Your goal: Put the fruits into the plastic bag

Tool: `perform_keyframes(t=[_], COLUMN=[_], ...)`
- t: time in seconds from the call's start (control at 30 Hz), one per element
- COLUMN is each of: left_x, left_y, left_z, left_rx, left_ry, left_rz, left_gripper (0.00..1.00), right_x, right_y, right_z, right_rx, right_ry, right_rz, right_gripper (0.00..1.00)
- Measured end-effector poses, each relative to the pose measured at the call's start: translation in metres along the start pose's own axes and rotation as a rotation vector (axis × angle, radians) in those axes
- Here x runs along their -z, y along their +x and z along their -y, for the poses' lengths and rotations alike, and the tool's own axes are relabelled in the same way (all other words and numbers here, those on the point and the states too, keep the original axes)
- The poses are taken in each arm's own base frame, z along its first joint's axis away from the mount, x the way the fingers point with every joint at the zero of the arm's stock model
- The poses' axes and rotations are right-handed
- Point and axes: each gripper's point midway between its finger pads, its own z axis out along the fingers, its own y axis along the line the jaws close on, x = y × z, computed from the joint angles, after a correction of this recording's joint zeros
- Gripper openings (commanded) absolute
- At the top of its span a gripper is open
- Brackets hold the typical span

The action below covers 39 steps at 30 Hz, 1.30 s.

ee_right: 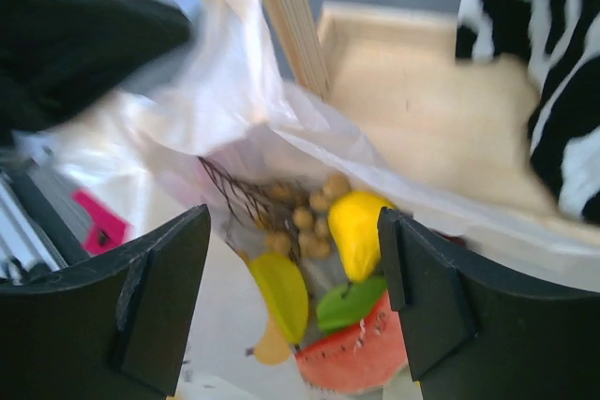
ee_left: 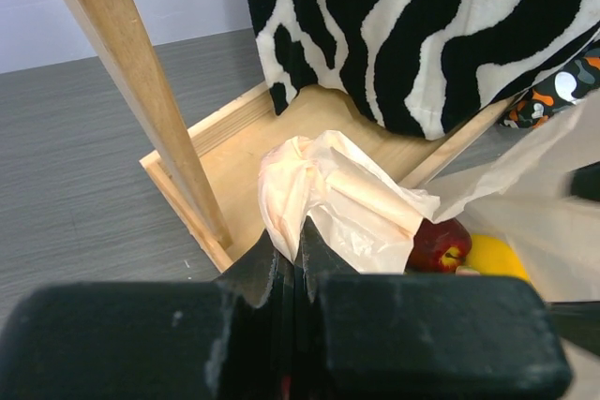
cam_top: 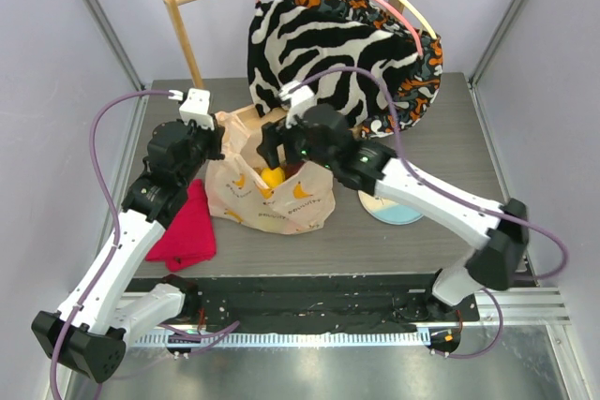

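Overhead from behind; wrist views close, plastic bag [cam_top: 272,208] apparently common.

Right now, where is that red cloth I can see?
In the top view, the red cloth lies flat on the left side of the table, just left of the plastic bag and touching its edge.

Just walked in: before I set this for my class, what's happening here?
The left end effector is shut on a bunched handle of the plastic bag, holding its mouth up. The right end effector hangs open over that mouth, gripping nothing. A lemon, some small round brown items and a dark red apple already lie inside the bag.
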Motion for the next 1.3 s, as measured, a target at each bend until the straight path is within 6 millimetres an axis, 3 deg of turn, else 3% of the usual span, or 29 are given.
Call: perform_keyframes(t=[0.17,0.3,0.43,0.5,0.73,0.87,0.9,1.0,1.1,1.2,1.3], left_x=[0.000,0.000,0.000,0.000,0.000,0.000,0.000,0.000,0.000,-0.001,-0.003], left_y=[0.000,0.000,0.000,0.000,0.000,0.000,0.000,0.000,0.000,0.000,-0.003], left_z=[0.000,0.000,0.000,0.000,0.000,0.000,0.000,0.000,0.000,0.000,0.001], left_rx=[0.000,0.000,0.000,0.000,0.000,0.000,0.000,0.000,0.000,0.001,0.004], left_ry=[0.000,0.000,0.000,0.000,0.000,0.000,0.000,0.000,0.000,0.000,0.000], left_rz=[0.000,0.000,0.000,0.000,0.000,0.000,0.000,0.000,0.000,-0.002,-0.006], left_gripper=[0.00,0.00,0.00,0.00,0.00,0.00,0.00,0.00,0.00,0.00,0.00], right_x=[0.061,0.093,0.103,0.100,0.067,0.045,0.041,0.038,0.039,0.042,0.047], right_y=[-0.062,-0.082,-0.083,-0.071,-0.026,0.000,0.006,0.018,0.017,0.011,-0.013], right_z=[-0.005,0.003,0.026,0.042,0.077,0.086,0.087,0.090,0.092,0.094,0.092], right_rx=[-0.013,-0.023,-0.040,-0.041,-0.014,0.005,0.008,0.009,0.001,0.001,0.008], right_ry=[-0.054,-0.032,0.089,0.177,0.363,0.407,0.412,0.415,0.417,0.415,0.406], right_rz=[0.263,0.379,0.395,0.356,0.161,0.054,0.031,-0.011,-0.012,-0.003,0.036], right_gripper=[0.80,0.82,0.84,0.86,0.83,0.61,0.46,0.18,0.01,0.01,0.01])
